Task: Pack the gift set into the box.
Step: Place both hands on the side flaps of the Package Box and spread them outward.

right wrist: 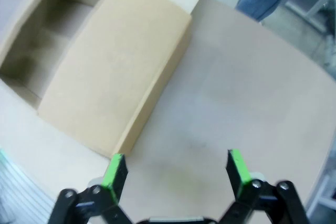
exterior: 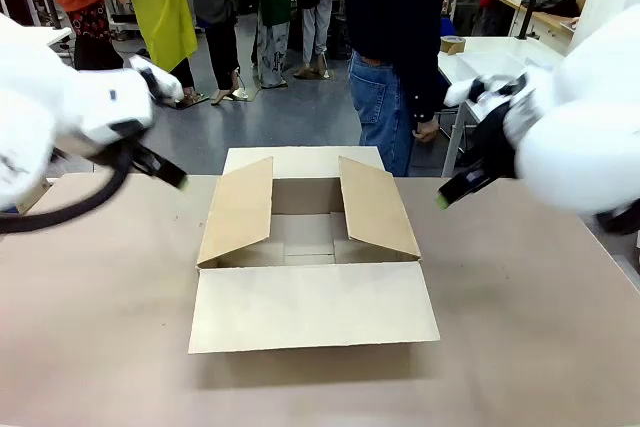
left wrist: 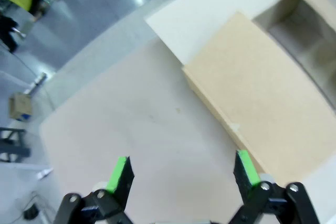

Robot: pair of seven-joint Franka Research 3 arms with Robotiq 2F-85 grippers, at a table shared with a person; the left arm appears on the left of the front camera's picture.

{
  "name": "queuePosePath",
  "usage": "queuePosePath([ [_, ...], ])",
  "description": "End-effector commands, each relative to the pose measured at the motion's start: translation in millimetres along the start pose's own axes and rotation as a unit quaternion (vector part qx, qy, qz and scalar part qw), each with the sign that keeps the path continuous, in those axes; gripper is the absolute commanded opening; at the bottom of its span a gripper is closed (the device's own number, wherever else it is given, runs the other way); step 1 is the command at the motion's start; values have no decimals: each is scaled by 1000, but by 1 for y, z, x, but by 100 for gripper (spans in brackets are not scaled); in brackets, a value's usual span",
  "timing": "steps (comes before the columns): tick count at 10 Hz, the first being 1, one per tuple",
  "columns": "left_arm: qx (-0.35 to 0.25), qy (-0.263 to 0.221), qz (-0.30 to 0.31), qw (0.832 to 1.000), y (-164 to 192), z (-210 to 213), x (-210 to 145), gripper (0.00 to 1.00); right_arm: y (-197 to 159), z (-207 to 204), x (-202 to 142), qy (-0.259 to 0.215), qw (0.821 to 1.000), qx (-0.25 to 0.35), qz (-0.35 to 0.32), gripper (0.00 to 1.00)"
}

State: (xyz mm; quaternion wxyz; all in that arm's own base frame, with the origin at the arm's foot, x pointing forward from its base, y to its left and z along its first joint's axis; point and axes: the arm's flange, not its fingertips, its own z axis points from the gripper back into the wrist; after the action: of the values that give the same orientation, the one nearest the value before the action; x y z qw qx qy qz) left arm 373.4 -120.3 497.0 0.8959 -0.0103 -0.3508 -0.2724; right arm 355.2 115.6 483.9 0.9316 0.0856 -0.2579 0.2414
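The box (exterior: 310, 247) is a shallow brown cardboard carton in the middle of the table, its front and back flaps spread open, its side flaps leaning inward over the opening and its inside bare. The gift set is out of view. My left gripper (exterior: 170, 173) hovers above the table left of the box, open with nothing between its fingers; its own camera looks past the green pads (left wrist: 119, 173) at the box's side flap (left wrist: 262, 93). My right gripper (exterior: 450, 190) hangs right of the box, also open and holding nothing; the box (right wrist: 100, 72) lies ahead of its pads (right wrist: 114, 170).
A person in dark top and jeans (exterior: 395, 67) stands at the far edge behind the box. More people stand farther back. A white table (exterior: 500, 57) with a small carton (exterior: 452, 44) is at the back right. Bare tabletop (exterior: 530, 327) surrounds the box.
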Motion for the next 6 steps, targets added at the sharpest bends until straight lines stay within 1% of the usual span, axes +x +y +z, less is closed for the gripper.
queuePosePath([
  [1, -11, -21, -9, 1000, 12, 67, -37, 100, -21, 75, -18, -11, 995, 23, -96, 100],
  [2, -96, -42, -38, 994, 21, 79, -56, 100, -50, 95, -38, -26, 987, 66, -147, 100],
  [3, -171, -48, -19, 984, 44, 79, -77, 100, -84, 106, -59, -37, 970, 100, -217, 100],
  [4, -244, -57, 26, 968, 75, 72, -102, 100, -122, 115, -82, -54, 946, 131, -292, 100],
  [5, -282, -78, 100, 951, 109, 58, -131, 100, -156, 119, -108, -80, 920, 173, -342, 100],
  [6, -317, -89, 158, 931, 134, 44, -163, 100, -183, 117, -132, -109, 896, 200, -380, 100],
])
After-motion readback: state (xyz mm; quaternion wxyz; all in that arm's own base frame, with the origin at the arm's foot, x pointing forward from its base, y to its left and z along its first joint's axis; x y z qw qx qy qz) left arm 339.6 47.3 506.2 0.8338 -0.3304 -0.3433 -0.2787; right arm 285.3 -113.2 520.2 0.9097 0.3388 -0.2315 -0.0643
